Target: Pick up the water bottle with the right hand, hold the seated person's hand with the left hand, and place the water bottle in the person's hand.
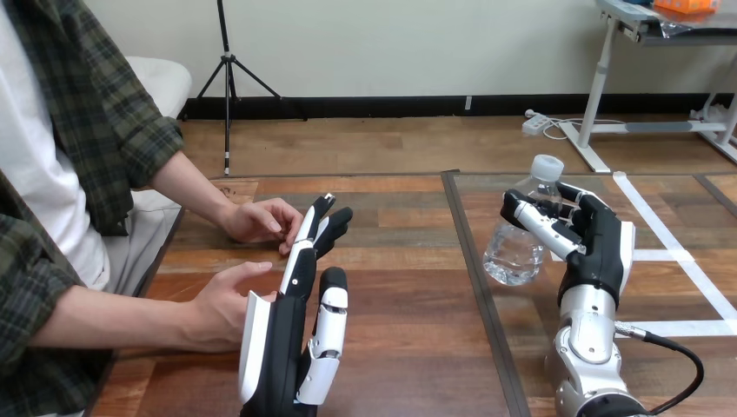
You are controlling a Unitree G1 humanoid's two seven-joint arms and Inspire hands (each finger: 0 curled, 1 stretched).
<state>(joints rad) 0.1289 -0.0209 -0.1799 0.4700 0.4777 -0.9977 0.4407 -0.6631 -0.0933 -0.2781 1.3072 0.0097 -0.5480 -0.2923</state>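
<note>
Over the tabletop (408, 347), your left hand (287, 347) stands edge-up, fingers straight, gripping nothing. The person's near hand (222, 304) sits just left of it, contact unclear; the far hand (261, 221) lies by its fingertips. Your right hand (591, 239) is curled round the water bottle (514, 248), bottle at the hand's left.

Wooden table (408, 313) split by a dark seam (478, 269), the person's farther hand (259, 220) and nearer hand (222, 304) resting on its left half, and a tilted clear water bottle (519, 239) and white tape lines (669, 239) on its right half.
</note>
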